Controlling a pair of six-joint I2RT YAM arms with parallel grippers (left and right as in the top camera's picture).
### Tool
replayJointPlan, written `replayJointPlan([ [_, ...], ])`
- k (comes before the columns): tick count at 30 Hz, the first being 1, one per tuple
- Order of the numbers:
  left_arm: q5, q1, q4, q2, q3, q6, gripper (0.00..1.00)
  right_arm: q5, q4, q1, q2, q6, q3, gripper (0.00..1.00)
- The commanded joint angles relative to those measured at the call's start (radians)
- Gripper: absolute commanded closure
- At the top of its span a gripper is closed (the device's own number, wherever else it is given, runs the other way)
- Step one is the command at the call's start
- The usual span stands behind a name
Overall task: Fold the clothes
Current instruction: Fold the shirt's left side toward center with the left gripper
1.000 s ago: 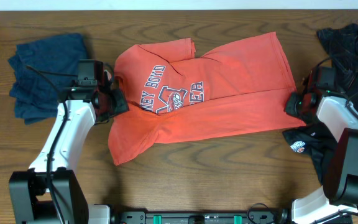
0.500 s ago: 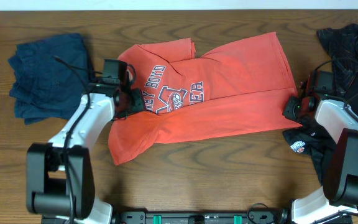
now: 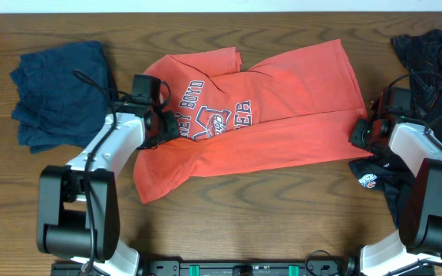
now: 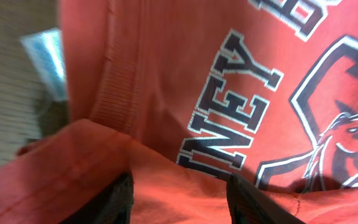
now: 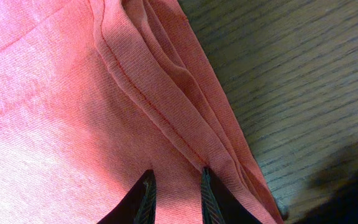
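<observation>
Wood-grain table (image 3: 282, 207) fills the overhead view, with a pale strip along its 12 o'clock edge. The coral-red shirt (image 3: 298, 100) lies at the centre, print up, with a fold line running across it. The navy-blue garment (image 3: 56, 88) sits crumpled at 10 o'clock. The black garments (image 3: 436, 54) are heaped at 3 o'clock and cut off by the frame edge. The left gripper (image 3: 163, 126), at the shirt's 9 o'clock side, is closing on a raised fold of red cloth. The right gripper (image 3: 359, 130), at the shirt's 3 o'clock edge, is at the hem, jaws nearly together. Folds and the left arm hide part of the shirt's lettering.
</observation>
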Motion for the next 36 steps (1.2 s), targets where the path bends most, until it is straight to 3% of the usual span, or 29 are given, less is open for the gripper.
replayJointPlan([
  [1,-0.024,-0.009,0.002,0.038,-0.004,-0.010,0.50,0.008,-0.009,0.002,-0.005,-0.007,-0.019,0.76],
  [6,-0.031,-0.009,0.005,0.043,-0.004,-0.010,0.68,0.008,-0.011,0.002,-0.005,-0.008,-0.019,0.76],
  [11,-0.031,-0.009,0.005,0.043,-0.004,-0.010,0.94,0.008,-0.014,0.002,-0.005,-0.008,-0.019,0.76],
  [17,-0.018,-0.010,0.005,0.040,-0.003,-0.009,0.94,0.008,-0.015,0.002,-0.005,-0.008,-0.019,0.75],
  [23,0.154,-0.047,0.006,-0.041,0.035,0.044,0.94,0.008,-0.015,0.002,-0.005,-0.008,-0.019,0.75],
  [29,0.106,-0.167,0.073,-0.171,0.039,0.062,0.94,0.009,-0.015,0.002,-0.005,-0.008,-0.019,0.75],
  [32,0.000,-0.223,0.072,-0.164,0.032,0.061,0.94,0.009,-0.015,0.002,-0.005,-0.008,-0.019,0.75],
  [36,-0.012,-0.263,0.071,-0.116,0.015,0.058,0.94,0.009,-0.016,0.002,-0.005,-0.008,-0.019,0.75],
])
